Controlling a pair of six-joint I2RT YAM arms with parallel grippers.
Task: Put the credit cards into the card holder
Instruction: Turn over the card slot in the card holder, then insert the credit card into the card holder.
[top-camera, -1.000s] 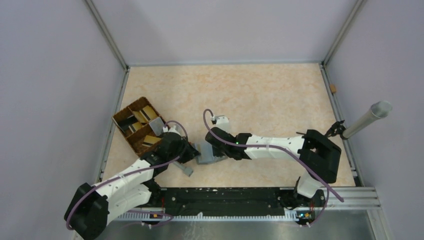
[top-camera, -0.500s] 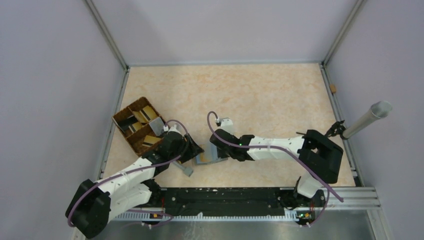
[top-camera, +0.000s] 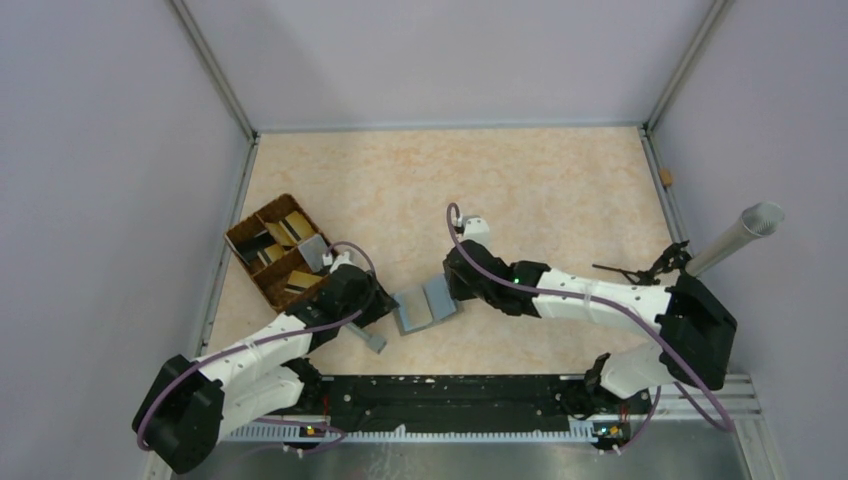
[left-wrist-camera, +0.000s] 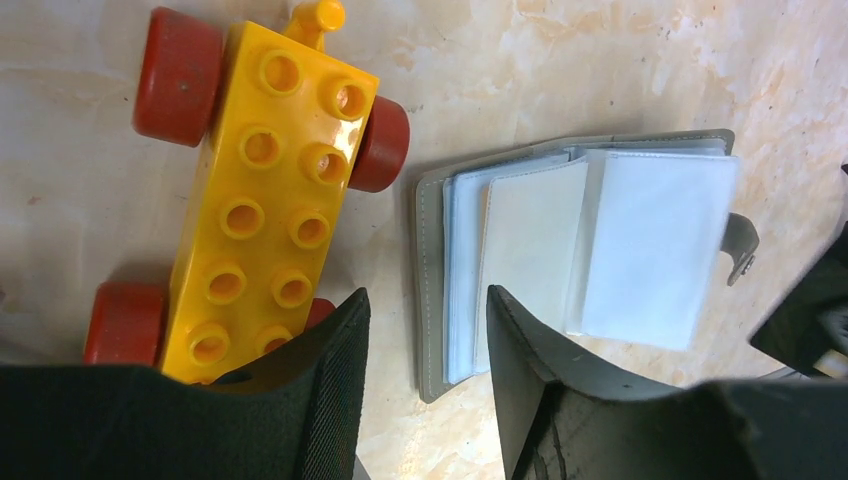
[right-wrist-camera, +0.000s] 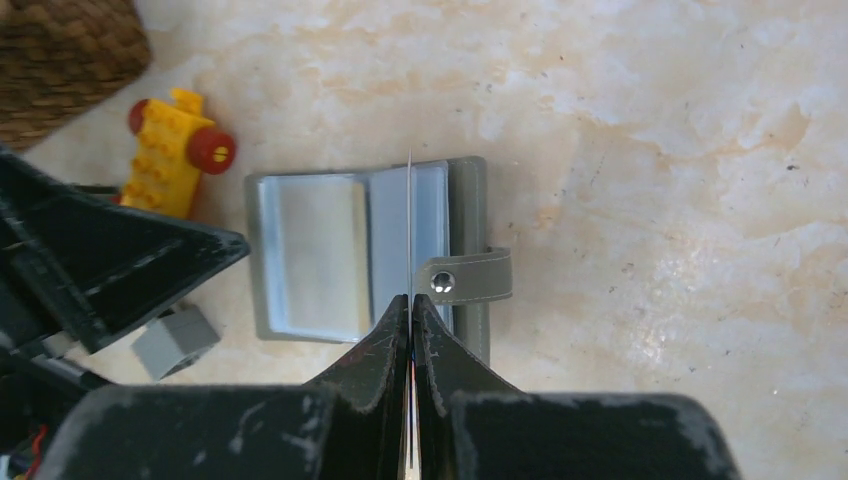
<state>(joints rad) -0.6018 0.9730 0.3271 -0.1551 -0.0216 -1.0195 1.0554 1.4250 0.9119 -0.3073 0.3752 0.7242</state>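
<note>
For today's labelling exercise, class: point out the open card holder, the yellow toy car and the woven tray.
card holder (left-wrist-camera: 600, 250), left wrist view, on its clear inner pocket.
yellow toy car (left-wrist-camera: 270, 200), left wrist view, on its studded top.
woven tray (top-camera: 258, 218), top external view, on its rim.

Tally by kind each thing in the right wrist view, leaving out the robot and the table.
Card holder: 1
Credit card, edge-on in the right hand: 1
Yellow toy brick car: 1
Woven tray: 1
Grey block: 1
Total: 5
</note>
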